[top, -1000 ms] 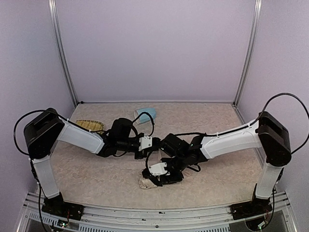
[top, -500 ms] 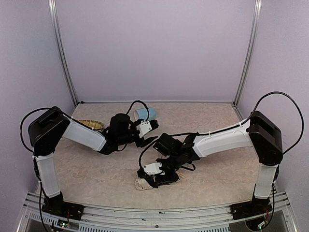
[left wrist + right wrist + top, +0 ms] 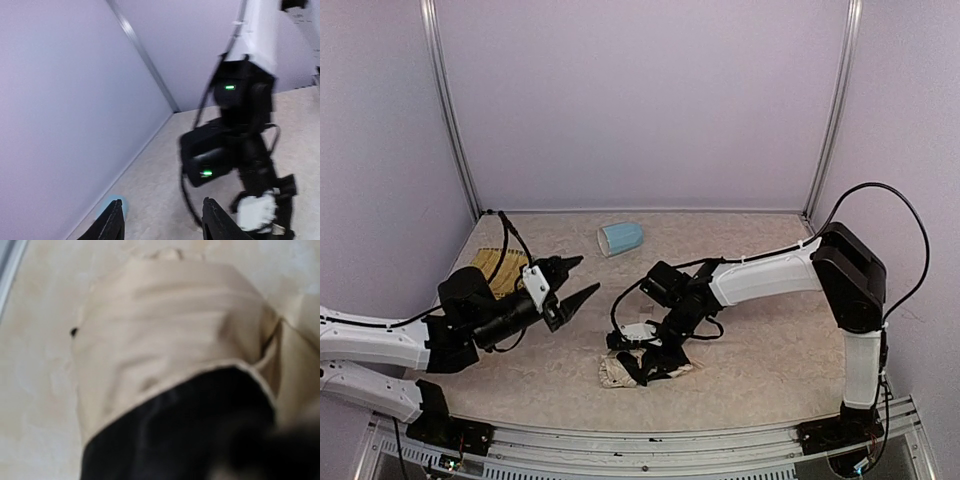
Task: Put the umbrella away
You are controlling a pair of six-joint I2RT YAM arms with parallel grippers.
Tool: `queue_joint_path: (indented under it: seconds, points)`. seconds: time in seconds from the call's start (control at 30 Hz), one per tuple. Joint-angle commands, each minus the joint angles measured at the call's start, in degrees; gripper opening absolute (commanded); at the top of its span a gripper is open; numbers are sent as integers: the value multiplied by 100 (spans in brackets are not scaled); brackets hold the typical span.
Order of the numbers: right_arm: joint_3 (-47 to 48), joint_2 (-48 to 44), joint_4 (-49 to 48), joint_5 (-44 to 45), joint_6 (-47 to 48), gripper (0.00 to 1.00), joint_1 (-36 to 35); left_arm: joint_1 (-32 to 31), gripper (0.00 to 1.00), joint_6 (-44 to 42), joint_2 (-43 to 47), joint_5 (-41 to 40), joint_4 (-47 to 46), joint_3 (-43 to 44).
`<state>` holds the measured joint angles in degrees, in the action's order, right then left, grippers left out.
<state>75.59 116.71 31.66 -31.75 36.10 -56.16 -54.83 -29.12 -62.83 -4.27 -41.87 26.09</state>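
Umbrella (image 3: 642,368) is lying on the desk (image 3: 770,350), close to the front edge and about midway between the two arm bases. It is sitting as a loose, crumpled bundle: cream-beige fabric outside, black lining showing through.

Right arm (image 3: 760,278) is reaching across and down onto it. Its jaws are pressing into the folds from above. The right wrist view is filling up with beige cloth (image 3: 165,325) and a dark patch of lining below it, all blurred. Cannot tell whether these jaws are clamping the fabric or only resting in it.

Left arm (image 3: 380,340) is stretching high over the left side of the desk, well apart from the umbrella. Its jaws are standing apart with nothing between them, fingers (image 3: 113,224) pointing toward the right arm.

Light-blue mug (image 3: 621,238) is lying on its side near the back wall. Yellow straw tray (image 3: 500,270) is sitting at the left, partly hidden behind the left wrist.
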Motion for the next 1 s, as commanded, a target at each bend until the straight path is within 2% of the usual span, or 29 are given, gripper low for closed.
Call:
queue_joint_path:
  seconds: [0.0, 0.1, 0.2, 0.3, 0.37, 0.4, 0.43, 0.53, 0.6, 0.73, 0.8, 0.87, 0.97]
  points:
    - [-234, 884, 1663, -318, -308, 0, 117, -1032, 53, -190, 501, 662, 1692, -510]
    - [-33, 1077, 1756, -500, -327, 0, 274, -1566, 59, -332, 207, 359, 1998, -538]
    - [121, 1211, 1810, -543, -357, 0, 368, -1617, 71, -636, -495, 106, 2076, -375]
    - [196, 1257, 1846, -547, -321, 0, 381, -1564, 80, -928, -1498, -257, 1815, -72]
    - [202, 1254, 1839, -576, -296, 0, 399, -1377, 86, -978, -2009, -150, 1787, 196]
    - [211, 1258, 1836, -584, -290, 0, 407, -1241, 95, -932, -2238, 4, 1827, 350]
    - [223, 1263, 1843, -581, -274, 0, 416, -1116, 98, -870, -2449, 124, 1902, 511]
    - [246, 1260, 1849, -561, -253, 0, 446, -955, 98, -702, -3006, 257, 2322, 959]
    - [259, 1211, 1817, -617, -225, 0, 469, -925, 93, -666, -3298, 278, 2743, 1185]
    - [266, 982, 1570, -644, -292, 0, 546, -903, 72, -546, -3654, 423, 3529, 1564]
    - [285, 832, 1392, -463, -436, 12, 567, -874, 63, -462, -3770, 509, 3897, 1728]
    - [270, 655, 1217, -322, -554, 23, 566, -871, 50, -418, -3906, 566, 4210, 1897]
    - [137, 283, 789, -30, -793, 35, 584, -828, 25, -450, -4158, 748, 4672, 2201]
